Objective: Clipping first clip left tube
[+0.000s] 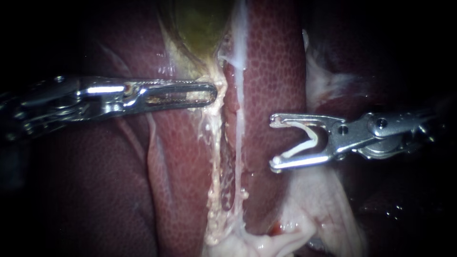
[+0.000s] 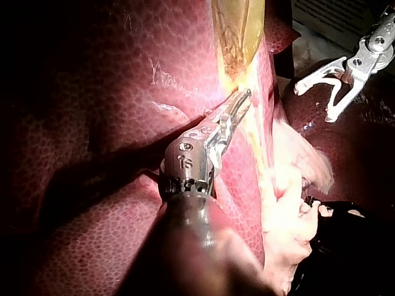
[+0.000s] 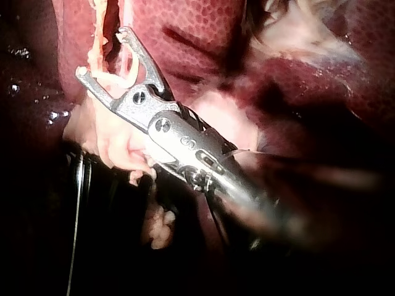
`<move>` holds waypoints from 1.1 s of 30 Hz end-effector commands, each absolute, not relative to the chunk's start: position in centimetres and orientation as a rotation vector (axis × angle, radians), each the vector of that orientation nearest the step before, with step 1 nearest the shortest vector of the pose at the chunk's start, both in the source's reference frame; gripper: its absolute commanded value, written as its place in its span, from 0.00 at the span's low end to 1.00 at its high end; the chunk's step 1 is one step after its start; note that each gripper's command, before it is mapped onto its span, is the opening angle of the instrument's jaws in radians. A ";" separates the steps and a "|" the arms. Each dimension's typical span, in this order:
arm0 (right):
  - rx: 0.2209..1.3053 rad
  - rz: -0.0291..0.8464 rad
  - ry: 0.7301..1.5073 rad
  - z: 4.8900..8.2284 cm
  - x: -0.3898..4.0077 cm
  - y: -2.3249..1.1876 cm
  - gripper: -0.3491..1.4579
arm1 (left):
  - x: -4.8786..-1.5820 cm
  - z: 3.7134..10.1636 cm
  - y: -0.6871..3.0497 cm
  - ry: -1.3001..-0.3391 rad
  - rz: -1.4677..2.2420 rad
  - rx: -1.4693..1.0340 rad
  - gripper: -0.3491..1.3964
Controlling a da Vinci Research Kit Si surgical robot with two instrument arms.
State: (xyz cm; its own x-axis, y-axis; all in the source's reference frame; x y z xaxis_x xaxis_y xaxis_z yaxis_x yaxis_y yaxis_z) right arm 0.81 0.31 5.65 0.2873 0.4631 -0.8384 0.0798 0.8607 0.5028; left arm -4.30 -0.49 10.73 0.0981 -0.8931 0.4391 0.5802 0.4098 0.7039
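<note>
The right tool [image 1: 275,142], the jawed end of my right instrument, comes in from the right with its jaws spread wide; a white clip [image 1: 300,147] sits bent between them, one leg against each jaw, so the tool holds the clip and nothing else; it hangs over the liver [image 1: 271,71], to the right of both tubes and touching neither; in the right wrist view the same tool [image 3: 102,52] shows the clip [image 3: 114,79] seated in its open mouth, with the pale strands just ahead of its tips; the nearer strand is the thin whitish right tube [image 1: 239,119], running down the liver's face; just beyond it lies the left tube [image 1: 214,157], lumpy and yellowish, close beside the right one and bare of any clip; at the top of the left tube the left tool [image 1: 214,93], reaching in from the left, has its long jaws drawn narrow on the pale tissue [image 1: 216,102] under the gallbladder [image 1: 200,24]; the left wrist view shows this tool [image 2: 245,97] closed at the edge of the yellow-green gallbladder [image 2: 237,31], with the right tool [image 2: 315,102] well apart beyond it; whitish fatty tissue [image 1: 314,204] spreads below the right tool.
</note>
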 end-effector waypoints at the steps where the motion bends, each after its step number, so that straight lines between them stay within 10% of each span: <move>1: 0.506 0.270 1.267 5.64 0.81 0.31 0.52 | -4.29 10.72 -0.49 -0.960 -1.133 0.399 0.00; 33: 0.505 0.269 1.268 5.67 0.85 0.29 0.52 | -3.64 9.83 -0.12 -0.984 -1.163 0.386 0.00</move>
